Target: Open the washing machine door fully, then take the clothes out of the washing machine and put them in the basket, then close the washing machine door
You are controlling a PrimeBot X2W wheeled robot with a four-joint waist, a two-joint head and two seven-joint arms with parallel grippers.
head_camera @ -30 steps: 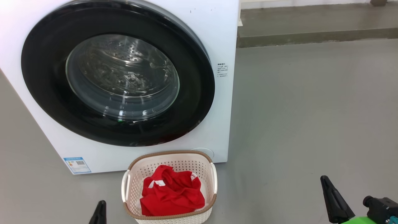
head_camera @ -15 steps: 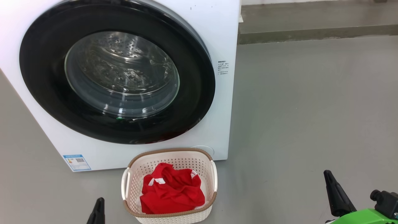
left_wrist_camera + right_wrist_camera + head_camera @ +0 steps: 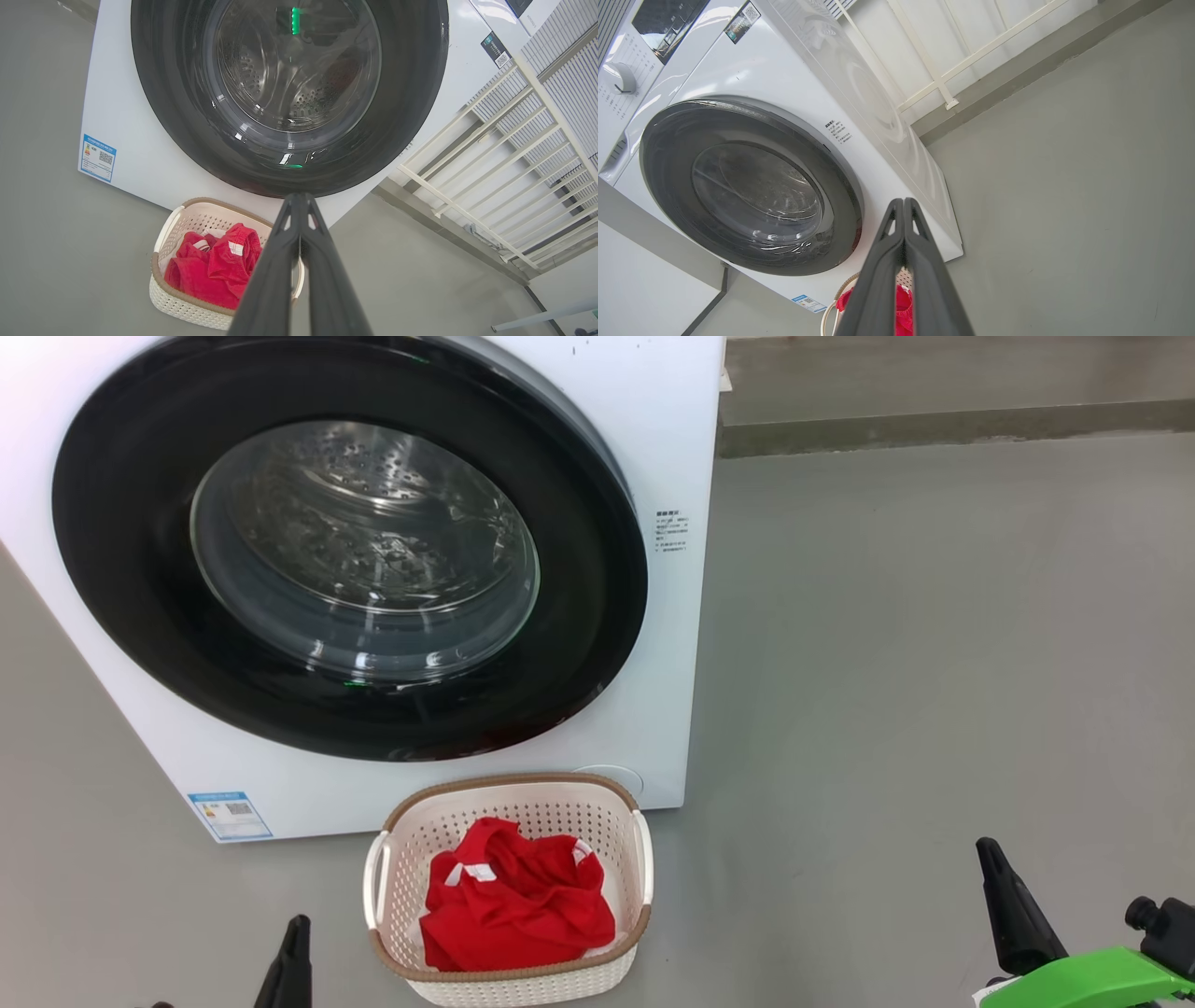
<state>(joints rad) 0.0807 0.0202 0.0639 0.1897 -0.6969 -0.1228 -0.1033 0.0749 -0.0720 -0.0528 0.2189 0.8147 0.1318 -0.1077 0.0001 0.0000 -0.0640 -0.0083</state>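
Observation:
The white washing machine [image 3: 672,420] stands on the floor with its black-rimmed round door [image 3: 121,579] shut flat against the front; bare steel drum shows through the glass. In front of it sits the cream basket [image 3: 397,882] holding the red clothes [image 3: 513,905]. My left gripper [image 3: 297,926] is shut and empty, low at the left of the basket; in the left wrist view its fingers [image 3: 299,200] meet below the door [image 3: 411,93], beside the basket [image 3: 173,289] and clothes [image 3: 210,275]. My right gripper [image 3: 985,849] is shut and empty, well right of the basket; its tips [image 3: 903,203] point at the machine's lower corner.
Grey floor [image 3: 934,663] spreads open to the right of the machine. A low concrete step [image 3: 934,425] runs along the back. A white slatted railing [image 3: 490,154] stands behind the machine's right side. A wall [image 3: 644,289] flanks the machine's left.
The whole head view has slid slightly upward, so the camera tilted or backed off. The right gripper sits a little higher and further right in the picture. Door, basket and clothes are unmoved.

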